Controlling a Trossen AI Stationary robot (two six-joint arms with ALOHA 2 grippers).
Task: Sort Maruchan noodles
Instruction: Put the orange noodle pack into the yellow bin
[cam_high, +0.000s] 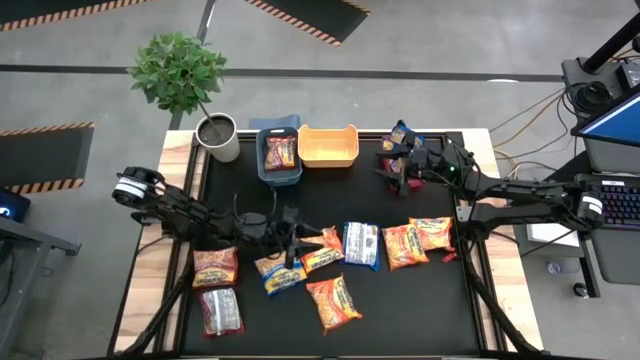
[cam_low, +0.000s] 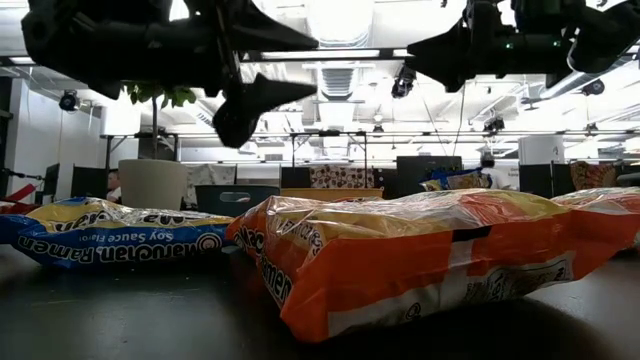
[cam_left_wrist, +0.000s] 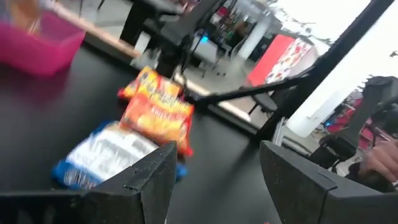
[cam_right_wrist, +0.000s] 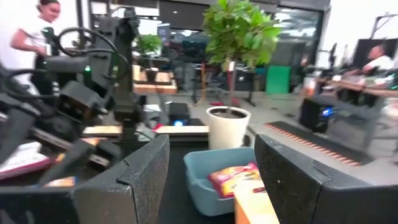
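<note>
From the high view, I count one dark red packet (cam_high: 279, 152) already lying in the blue bin (cam_high: 279, 176), while the yellow bin (cam_high: 328, 146) beside it looks bare. Most of the Maruchan noodles (cam_high: 345, 245) are spread across the black mat (cam_high: 420, 310) in a loose row near the middle, with two more at the left edge and one by the far right corner. So I judge the sort barely begun. My left gripper (cam_high: 290, 250) hangs over the middle cluster, just above an orange packet (cam_high: 322, 250); the right gripper (cam_high: 398, 170) is up near the far corner, close to the yellow bin.

From the low view, a big orange packet (cam_low: 420, 255) fills the foreground and a blue soy-sauce packet (cam_low: 110, 240) lies to its left. Both arms hang dark overhead, off the mat.

In the left wrist view, my left fingers (cam_left_wrist: 152, 177) are spread wide with nothing between them; beyond them lie a blue-and-white packet (cam_left_wrist: 102, 155) and two orange packets (cam_left_wrist: 155, 109). The picture is smeared, so I can't be sure how high I sit above them.

In the right wrist view, the right fingers (cam_right_wrist: 134, 177) are likewise spread and empty, facing the blue bin with its red packet and the potted plant (cam_right_wrist: 233, 74) behind it.
</note>
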